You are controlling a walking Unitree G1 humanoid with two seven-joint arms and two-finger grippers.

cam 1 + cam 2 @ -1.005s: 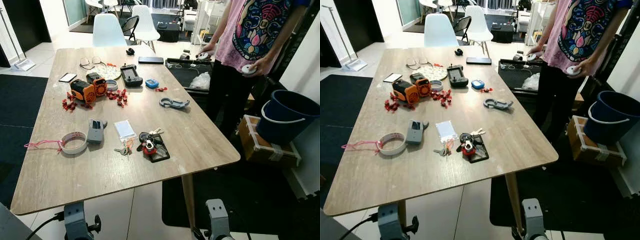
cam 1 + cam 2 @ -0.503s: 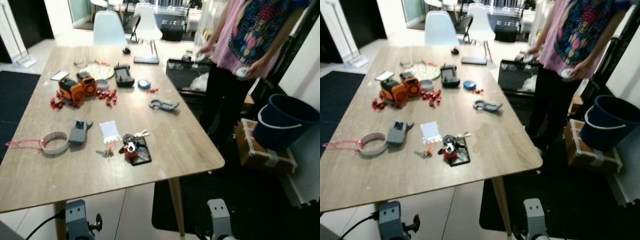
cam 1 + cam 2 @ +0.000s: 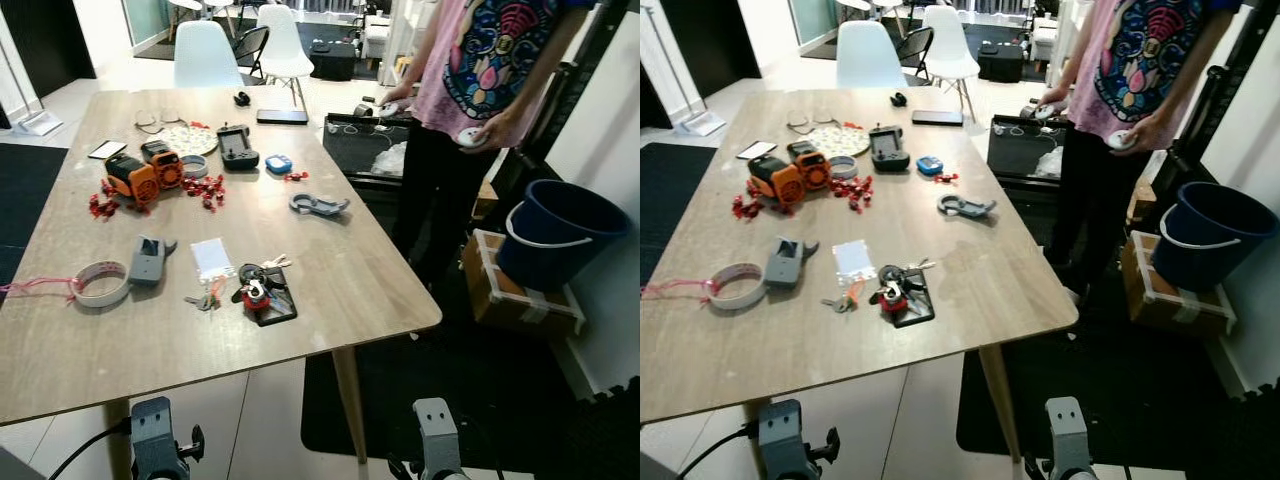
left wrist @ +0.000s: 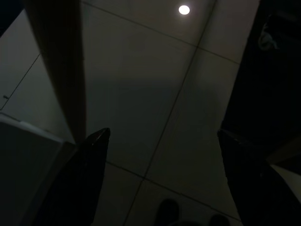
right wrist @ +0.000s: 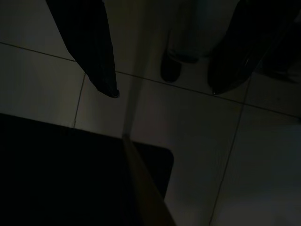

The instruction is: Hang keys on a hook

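While keys [image 3: 258,290] lie untouched on tabletop [image 3: 380,290] near its front edge, nothing done yet: left gripper [image 4: 160,136] and right gripper [image 5: 164,92] hanging low, fingers spread, empty; picking up and hanging both remaining

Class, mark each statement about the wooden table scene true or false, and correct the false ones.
1. The bunch of keys lies on the table. True.
2. The roll of tape hangs from a hook. False: it lies flat on the table.
3. A person stands beside the table. True.
4. The left gripper holds the keys. False: it hangs open over the floor.
5. The blue bucket stands on the table. False: it rests on a box off the table.
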